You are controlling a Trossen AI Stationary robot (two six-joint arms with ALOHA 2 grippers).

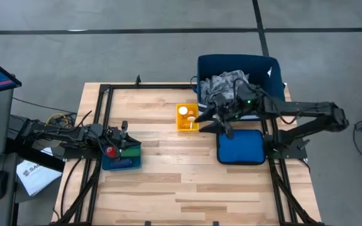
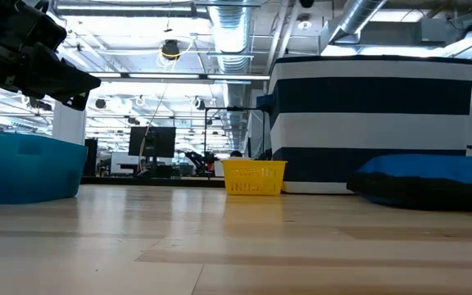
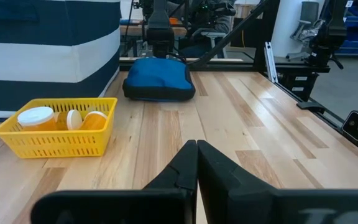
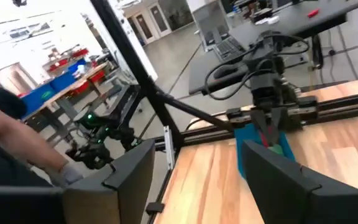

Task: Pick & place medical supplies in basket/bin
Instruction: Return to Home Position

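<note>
Orange pill bottles (image 3: 39, 118) lie in the yellow bin (image 3: 61, 142) and the grey cloth (image 1: 226, 83) fills the blue and white bin (image 1: 231, 60), so the sorting looks finished. The right gripper (image 1: 222, 122) hangs just beside both bins, spread wide and empty, free to retreat. The left gripper (image 3: 196, 149) waits over a teal tray (image 1: 131, 164), pinched closed on nothing.
</note>
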